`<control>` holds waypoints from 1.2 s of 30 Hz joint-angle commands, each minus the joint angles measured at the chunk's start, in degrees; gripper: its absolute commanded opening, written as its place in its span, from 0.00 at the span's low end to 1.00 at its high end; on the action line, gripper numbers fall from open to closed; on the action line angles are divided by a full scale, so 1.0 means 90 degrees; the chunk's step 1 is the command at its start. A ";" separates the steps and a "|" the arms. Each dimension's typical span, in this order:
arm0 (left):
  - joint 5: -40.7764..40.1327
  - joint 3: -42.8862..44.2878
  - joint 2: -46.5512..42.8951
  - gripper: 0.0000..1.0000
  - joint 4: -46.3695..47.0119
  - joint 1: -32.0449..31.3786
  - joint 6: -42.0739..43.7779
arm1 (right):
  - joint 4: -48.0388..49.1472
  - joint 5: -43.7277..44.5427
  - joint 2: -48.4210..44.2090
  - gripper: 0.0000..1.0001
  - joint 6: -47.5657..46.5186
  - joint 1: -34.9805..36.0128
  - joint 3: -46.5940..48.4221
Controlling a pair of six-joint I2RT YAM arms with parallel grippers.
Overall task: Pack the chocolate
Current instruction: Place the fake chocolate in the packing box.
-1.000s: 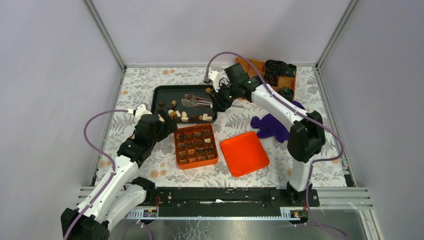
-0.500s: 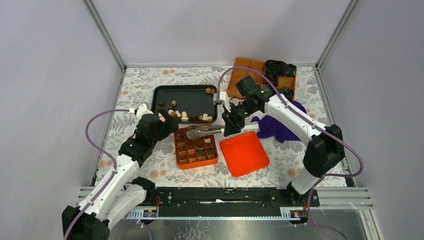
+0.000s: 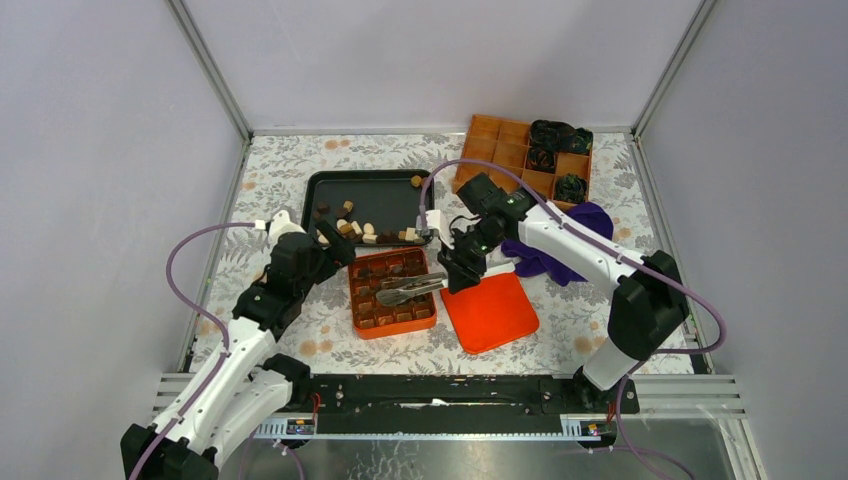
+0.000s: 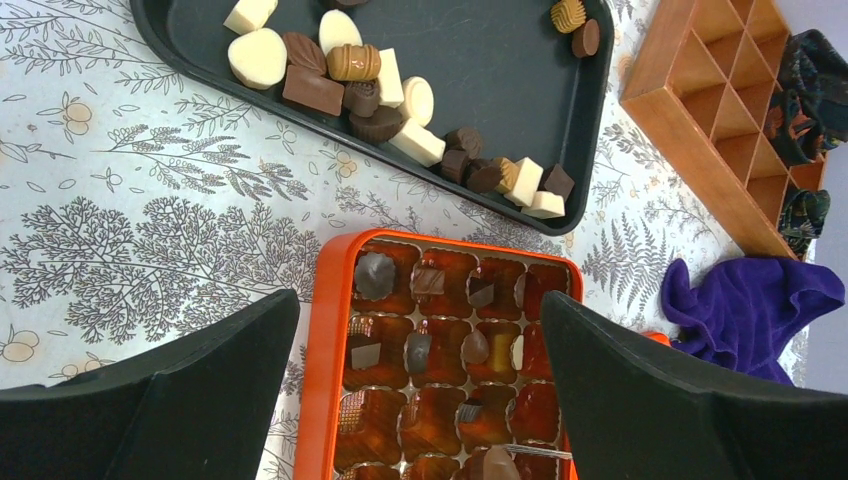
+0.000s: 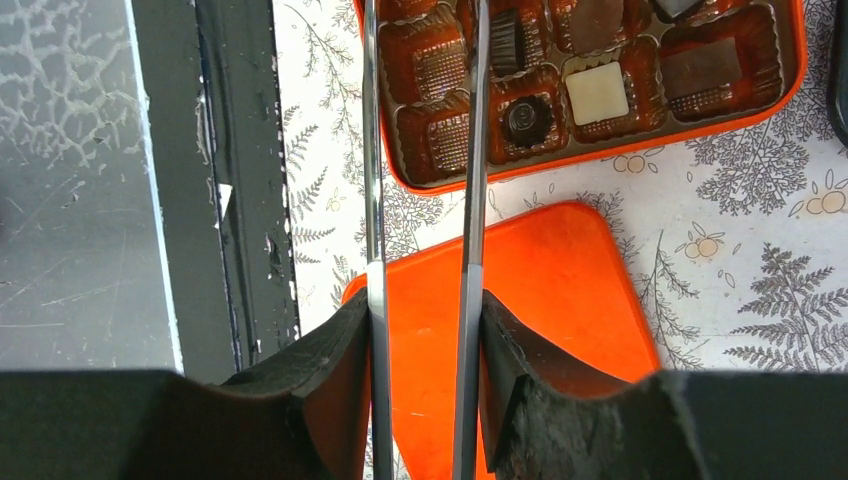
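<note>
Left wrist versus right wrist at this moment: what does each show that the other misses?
Only the left wrist: loose chocolate lying on the black tray, the divided brown crate, the purple cloth, and the open left pincer. Only the right wrist: the right pincer shut on the metal tongs, and the black rail at the table's edge. Both: the orange chocolate box, its cells partly filled, on the floral tablecloth.

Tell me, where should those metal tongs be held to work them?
Grip the tongs across both arms, behind the tips, from the handle end, as the right gripper does. The arms stand apart, so squeezing there should close the tips over the chocolate box.
</note>
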 commanded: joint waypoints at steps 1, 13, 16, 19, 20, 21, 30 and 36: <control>-0.0107 -0.0124 -0.0148 0.99 0.0177 0.0037 -0.0083 | 0.0307 0.0276 -0.0120 0.23 -0.0040 0.0204 0.0145; -0.0146 -0.0054 -0.0149 0.99 0.0111 0.0046 -0.0050 | 0.0529 0.0752 0.0152 0.30 0.0127 0.0549 0.0330; -0.0144 -0.0054 -0.0163 0.99 0.0101 0.0045 -0.0055 | 0.0570 0.0886 0.0207 0.32 0.0139 0.0638 0.0329; -0.0153 -0.0069 -0.0187 0.99 0.0098 0.0050 -0.0064 | 0.0625 0.1021 0.0251 0.35 0.0191 0.0683 0.0346; -0.0154 -0.0064 -0.0181 0.99 0.0105 0.0046 -0.0064 | 0.0656 0.1062 0.0267 0.36 0.0211 0.0686 0.0356; -0.0158 -0.0062 -0.0187 0.99 0.0101 0.0046 -0.0064 | 0.0662 0.1101 0.0283 0.36 0.0223 0.0690 0.0371; -0.0144 -0.0072 -0.0151 0.99 0.0130 0.0056 -0.0074 | 0.0652 0.1096 0.0305 0.48 0.0235 0.0735 0.0391; -0.0139 -0.0072 -0.0144 0.99 0.0139 0.0056 -0.0074 | 0.0635 0.1079 0.0294 0.51 0.0220 0.0739 0.0403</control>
